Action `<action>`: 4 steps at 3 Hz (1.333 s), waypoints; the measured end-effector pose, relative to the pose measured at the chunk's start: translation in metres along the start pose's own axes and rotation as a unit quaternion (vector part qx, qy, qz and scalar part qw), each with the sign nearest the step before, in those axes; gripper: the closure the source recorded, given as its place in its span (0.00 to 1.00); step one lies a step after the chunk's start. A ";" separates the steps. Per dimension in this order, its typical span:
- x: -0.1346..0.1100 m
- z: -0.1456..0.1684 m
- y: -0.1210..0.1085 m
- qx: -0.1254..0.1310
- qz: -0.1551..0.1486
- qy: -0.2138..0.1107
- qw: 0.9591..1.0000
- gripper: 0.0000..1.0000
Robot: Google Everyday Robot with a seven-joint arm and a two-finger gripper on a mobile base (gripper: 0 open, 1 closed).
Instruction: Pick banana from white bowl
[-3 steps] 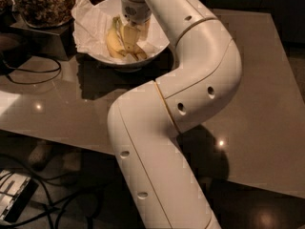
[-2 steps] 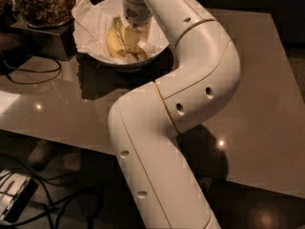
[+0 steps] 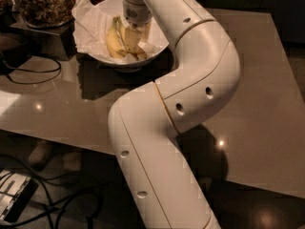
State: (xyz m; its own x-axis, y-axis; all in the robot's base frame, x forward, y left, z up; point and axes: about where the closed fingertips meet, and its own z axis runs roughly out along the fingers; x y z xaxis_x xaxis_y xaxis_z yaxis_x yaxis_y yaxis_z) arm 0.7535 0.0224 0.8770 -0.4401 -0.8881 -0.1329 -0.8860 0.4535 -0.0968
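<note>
The large white bowl [image 3: 159, 42] stands at the table's far left, lined with crumpled white paper [image 3: 90, 25]. Two yellow bananas lie side by side in it. The left one [image 3: 112, 43] is plump and clean. The right one [image 3: 131, 46] has a darker tip pointing to the lower right and lies partly under the wrist. My gripper [image 3: 136, 28] reaches down into the bowl from above, right over the right banana and at its upper end. The wrist hides where the gripper meets the fruit.
My white arm [image 3: 190, 94] bends across the middle of the brown table [image 3: 267, 104]. A container of dark snacks [image 3: 40, 4] stands left of the bowl, with a black cable [image 3: 33, 75] beside it. Cables and a device [image 3: 14, 194] lie on the floor below the front edge.
</note>
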 end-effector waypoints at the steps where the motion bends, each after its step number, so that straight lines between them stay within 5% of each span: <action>1: 0.000 0.000 0.000 0.000 0.000 0.000 1.000 0.62; 3: 0.000 0.000 0.000 0.000 0.000 0.000 1.000 1.00; 4: 0.000 0.000 0.000 0.000 0.000 0.000 1.000 1.00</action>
State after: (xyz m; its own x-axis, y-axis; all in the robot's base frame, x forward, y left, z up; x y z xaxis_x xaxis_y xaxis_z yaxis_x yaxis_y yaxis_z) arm 0.7535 0.0224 0.8769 -0.4401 -0.8881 -0.1330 -0.8860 0.4535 -0.0969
